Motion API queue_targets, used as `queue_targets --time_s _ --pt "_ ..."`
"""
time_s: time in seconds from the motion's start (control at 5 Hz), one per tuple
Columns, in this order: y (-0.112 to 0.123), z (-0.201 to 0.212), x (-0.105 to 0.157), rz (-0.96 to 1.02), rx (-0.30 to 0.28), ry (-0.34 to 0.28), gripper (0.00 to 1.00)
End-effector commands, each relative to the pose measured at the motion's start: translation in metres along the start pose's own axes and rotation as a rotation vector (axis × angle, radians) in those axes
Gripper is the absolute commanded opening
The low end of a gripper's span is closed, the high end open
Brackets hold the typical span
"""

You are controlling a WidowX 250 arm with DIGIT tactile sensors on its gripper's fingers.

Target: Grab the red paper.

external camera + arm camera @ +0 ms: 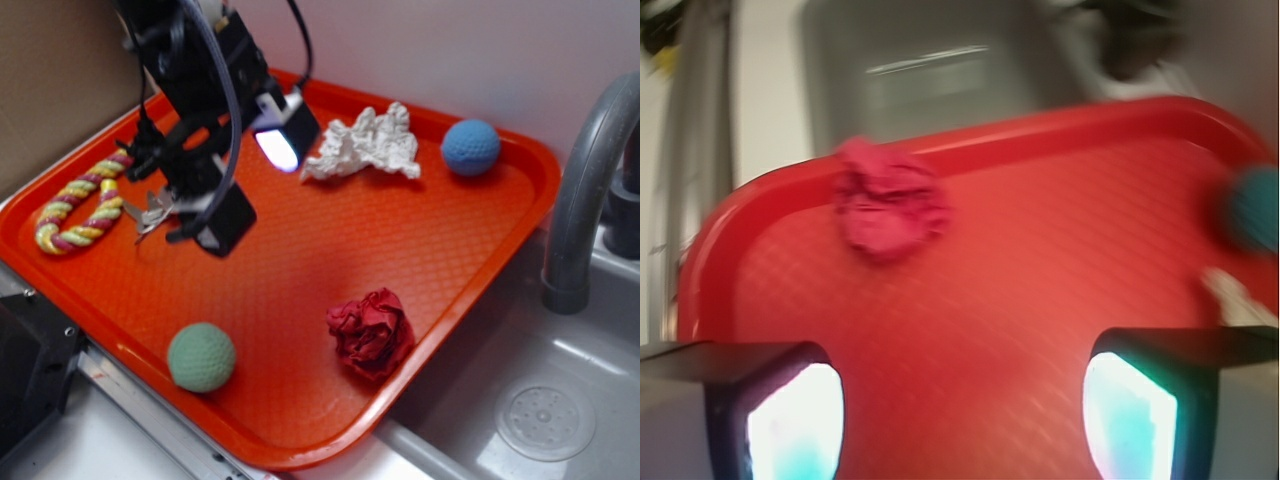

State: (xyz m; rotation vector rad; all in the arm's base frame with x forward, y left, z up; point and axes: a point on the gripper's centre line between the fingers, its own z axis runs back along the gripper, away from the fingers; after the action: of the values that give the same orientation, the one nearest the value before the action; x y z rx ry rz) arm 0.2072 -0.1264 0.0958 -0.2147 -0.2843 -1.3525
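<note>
Red paper (371,333): ungrabbed, lying at the tray's (480,230) five o'clock corner, well apart from your gripper (245,185), whose fingers (790,420) are spread and empty; approach and pinch remain.

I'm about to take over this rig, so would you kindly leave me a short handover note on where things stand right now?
Gripper: open, empty, above the tray, on the rope toy side.
Red paper: lying on the tray near its sink-side edge, untouched; in the wrist view it sits ahead and left of centre.
Nearby: green ball, blue ball, white paper wad.
Done: nothing grasped.
Left: move over the red paper, descend, close, lift.
</note>
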Motion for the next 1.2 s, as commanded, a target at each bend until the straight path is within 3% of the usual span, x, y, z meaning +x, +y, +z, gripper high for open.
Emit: queue_targets --time_s 0.0,0.2,0.6,1.0 --pt "-0.013 -0.035 0.032 -0.134 -0.027 0.030 1.00" --pt "-0.018 -0.043 0.046 -0.170 -0.051 0.018 1.00" --pt "-0.037 -0.062 0.057 -0.237 -0.080 0.063 1.00" --pt "-0.035 -0.085 0.057 -0.224 -0.069 0.196 1.00"
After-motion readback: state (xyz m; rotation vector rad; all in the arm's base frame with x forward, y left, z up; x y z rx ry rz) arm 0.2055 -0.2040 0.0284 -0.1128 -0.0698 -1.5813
